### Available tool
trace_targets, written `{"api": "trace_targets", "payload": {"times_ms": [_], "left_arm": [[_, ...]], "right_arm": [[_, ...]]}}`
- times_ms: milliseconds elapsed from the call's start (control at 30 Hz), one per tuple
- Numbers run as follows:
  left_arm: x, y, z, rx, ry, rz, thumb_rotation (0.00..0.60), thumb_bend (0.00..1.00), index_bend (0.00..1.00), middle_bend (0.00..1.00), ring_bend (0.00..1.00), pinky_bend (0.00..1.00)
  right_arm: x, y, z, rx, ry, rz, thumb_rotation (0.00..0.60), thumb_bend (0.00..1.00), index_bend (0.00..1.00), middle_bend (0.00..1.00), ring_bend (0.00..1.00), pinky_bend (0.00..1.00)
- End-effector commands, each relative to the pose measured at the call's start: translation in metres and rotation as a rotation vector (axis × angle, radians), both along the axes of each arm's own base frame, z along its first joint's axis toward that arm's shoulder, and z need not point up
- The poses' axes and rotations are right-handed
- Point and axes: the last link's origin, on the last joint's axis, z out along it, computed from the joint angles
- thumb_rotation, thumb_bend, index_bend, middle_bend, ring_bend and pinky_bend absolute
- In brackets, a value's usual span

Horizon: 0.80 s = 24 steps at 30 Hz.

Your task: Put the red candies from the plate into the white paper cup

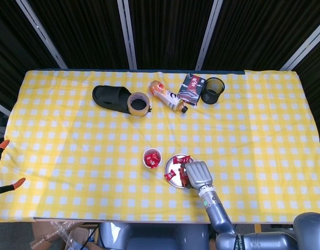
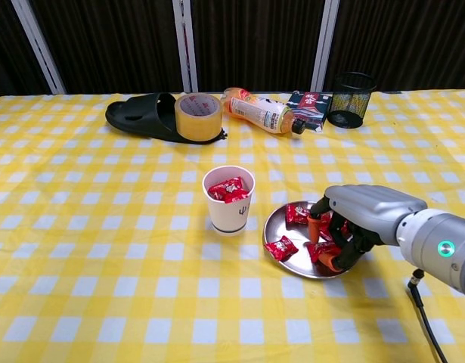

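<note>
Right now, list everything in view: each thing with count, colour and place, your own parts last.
Paper cup: one, white, table centre, red candies inside.
Plate: one, silver, right of the cup.
Candies: several, red, on the plate.
Slipper: one, black, far left.
Tape roll: one, tan, against the slipper.
Bottle: one, orange, lying beside the tape.
Packet: one, dark with red, by the bottle cap.
Mesh pen cup: one, black, far right.
Tablecloth: one, yellow-white check.
Right hand: one, grey, fingers curled onto candies at the plate's right edge.

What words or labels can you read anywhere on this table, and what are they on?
None can be read for certain.
Red and black box: large white characters, too blurred to read.
Orange drink bottle: label print too small.
White paper cup: small dark mark, illegible.
Red candies: wrapper print too small.
</note>
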Motion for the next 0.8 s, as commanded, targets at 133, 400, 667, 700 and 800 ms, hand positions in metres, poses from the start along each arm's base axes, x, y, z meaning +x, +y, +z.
{"api": "trace_targets", "payload": {"times_ms": [133,400,667,700,800], "left_arm": [[0.000,0.000,0.000,0.001,-0.002,-0.002,0.600,0.05,0.00,0.00,0.00,0.00],[0.000,0.000,0.000,-0.001,-0.002,-0.003,0.600,0.05,0.00,0.00,0.00,0.00],[0.000,0.000,0.000,-0.002,-0.002,-0.004,0.600,0.05,0.00,0.00,0.00,0.00],[0.001,0.000,0.000,-0.004,-0.002,-0.005,0.600,0.05,0.00,0.00,0.00,0.00],[0.001,0.000,0.000,-0.006,-0.003,-0.004,0.600,0.05,0.00,0.00,0.00,0.00]], "right_arm": [[-0.001,-0.001,-0.004,0.009,0.004,-0.008,0.600,0.51,0.57,0.79,0.94,0.84],[0.008,-0.002,0.009,-0.017,-0.029,0.021,0.600,0.55,0.59,0.79,0.94,0.84],[0.022,0.000,0.035,-0.061,-0.062,0.079,0.600,0.55,0.59,0.79,0.94,0.84],[0.027,-0.003,0.044,-0.087,-0.075,0.093,0.600,0.55,0.59,0.79,0.94,0.84],[0.034,-0.005,0.054,-0.102,-0.091,0.102,0.600,0.55,0.59,0.79,0.94,0.84]]}}
